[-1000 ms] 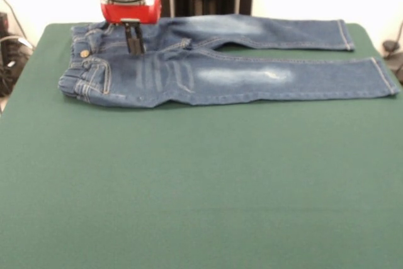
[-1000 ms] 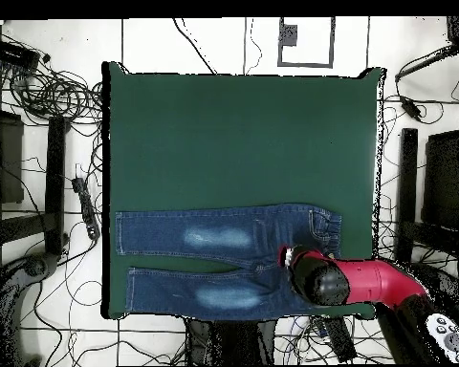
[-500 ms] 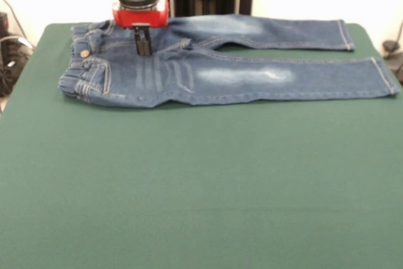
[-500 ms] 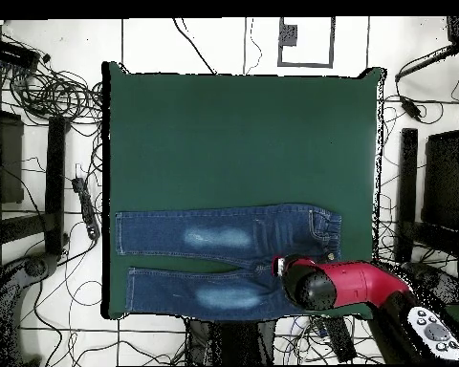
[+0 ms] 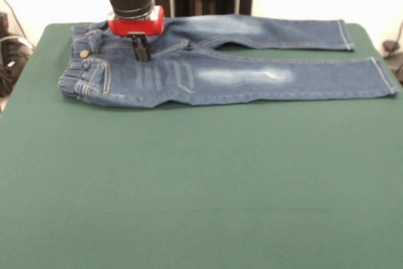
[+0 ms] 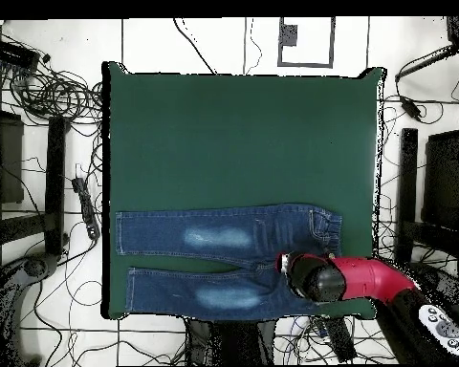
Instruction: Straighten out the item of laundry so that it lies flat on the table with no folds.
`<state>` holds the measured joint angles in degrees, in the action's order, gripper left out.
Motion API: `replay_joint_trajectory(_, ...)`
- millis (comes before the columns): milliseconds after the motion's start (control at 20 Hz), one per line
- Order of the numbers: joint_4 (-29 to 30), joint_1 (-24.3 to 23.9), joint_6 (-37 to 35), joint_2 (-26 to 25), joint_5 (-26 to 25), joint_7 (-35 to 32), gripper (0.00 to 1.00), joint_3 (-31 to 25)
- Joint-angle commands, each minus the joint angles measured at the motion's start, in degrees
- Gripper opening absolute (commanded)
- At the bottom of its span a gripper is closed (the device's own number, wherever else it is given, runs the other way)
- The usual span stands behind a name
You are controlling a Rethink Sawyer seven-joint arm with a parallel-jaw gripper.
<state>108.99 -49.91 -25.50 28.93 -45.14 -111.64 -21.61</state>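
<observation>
Fingers pressed together, gripping nothing, tips above the jeans already lying flat across the counter, probably checking for folds.

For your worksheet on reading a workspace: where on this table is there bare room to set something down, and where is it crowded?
Free: the broad green table between the jeans and the camera-side edge. Crowded: the far strip by the pedestal, where the jeans span nearly the full width and the gripper stands at their waist end.
</observation>
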Motion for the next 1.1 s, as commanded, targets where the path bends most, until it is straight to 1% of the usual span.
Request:
replay_joint_trajectory(50, -13.7, -3.6, -9.2, -6.9, -2.6, 22.8, 0.00, -8.0)
replay_joint_trajectory(300, -16.2, -7.1, -14.6, -6.2, -3.5, 29.1, 0.00, -13.0)
replay_joint_trajectory(500, -16.9, -8.3, -18.6, -3.9, -3.9, 31.1, 0.00, -15.0)
replay_joint_trajectory(900, -18.3, -10.1, -21.7, -3.0, -3.8, 34.7, 0.00, -16.9)
replay_joint_trajectory(1100, -18.1, -10.7, -21.1, -3.0, -3.3, 35.3, 0.00, -16.5)
